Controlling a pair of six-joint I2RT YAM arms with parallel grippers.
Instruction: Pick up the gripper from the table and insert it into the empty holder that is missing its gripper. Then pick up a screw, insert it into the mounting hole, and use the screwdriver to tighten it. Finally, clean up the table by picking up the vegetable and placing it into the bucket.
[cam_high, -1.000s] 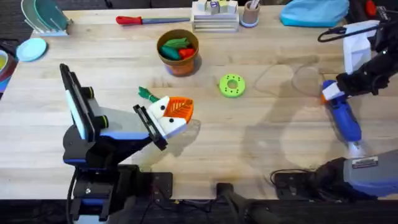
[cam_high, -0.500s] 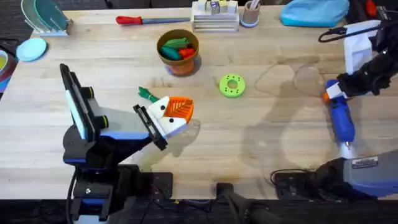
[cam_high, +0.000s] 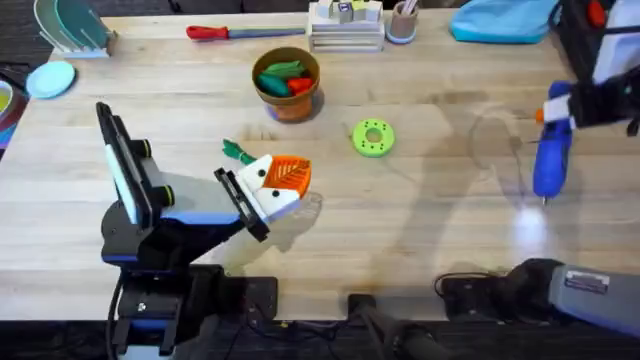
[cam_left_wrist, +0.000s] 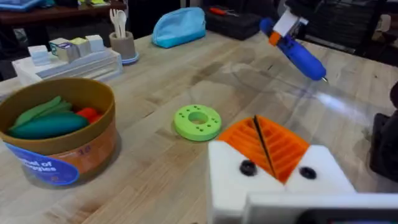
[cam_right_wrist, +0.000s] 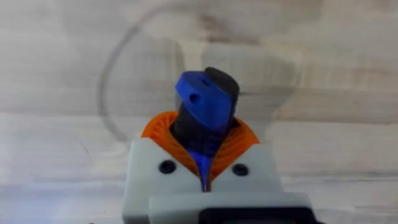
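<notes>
Pale plank-grained wooden table (cam_high: 420, 215) carries our round brown-orange bucket (cam_high: 287, 83), its blue label unreadable, holding a slim dark-green toy vegetable (cam_high: 281, 70). Right of the bucket lies a flat green ring disc (cam_high: 373, 138); farther right, our right gripper (cam_right_wrist: 205, 163) clamps the smooth blue pen-shaped screwdriver (cam_high: 551, 160) above the table. Our left gripper (cam_high: 283, 183), ribbed orange pads together, sits below the bucket.

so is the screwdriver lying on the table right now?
No, the right gripper holds the screwdriver lifted off the table, its tip pointing down above the wood.
</notes>
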